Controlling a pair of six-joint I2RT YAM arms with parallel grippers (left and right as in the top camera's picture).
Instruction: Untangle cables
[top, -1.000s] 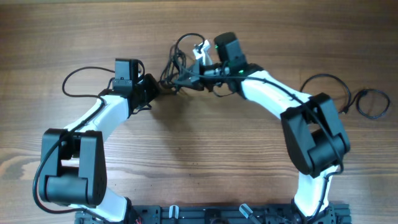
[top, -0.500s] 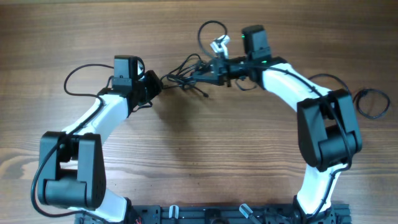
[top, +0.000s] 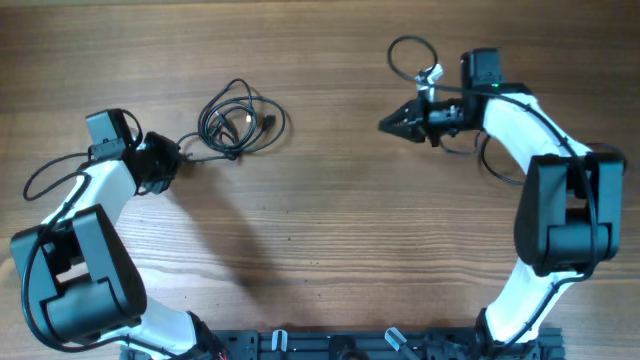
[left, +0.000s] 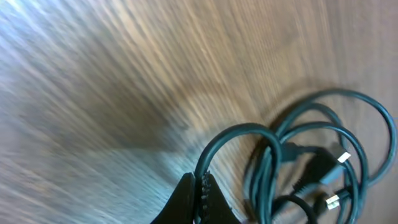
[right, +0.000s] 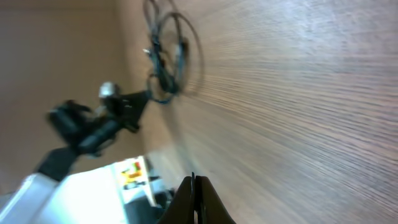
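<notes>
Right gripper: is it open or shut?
Shut: in the right wrist view the right gripper shows its jaws pressed together, nothing between them.

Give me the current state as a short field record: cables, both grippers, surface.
cables: one loose coil of overlapping loops, flat on the table, pale-tipped plugs inside it
left gripper: shut on a strand running out of the cables
right gripper: shut, nothing between its fingers, well apart from the cables
table: wood grain
knots: cannot tell whether any remain
</notes>
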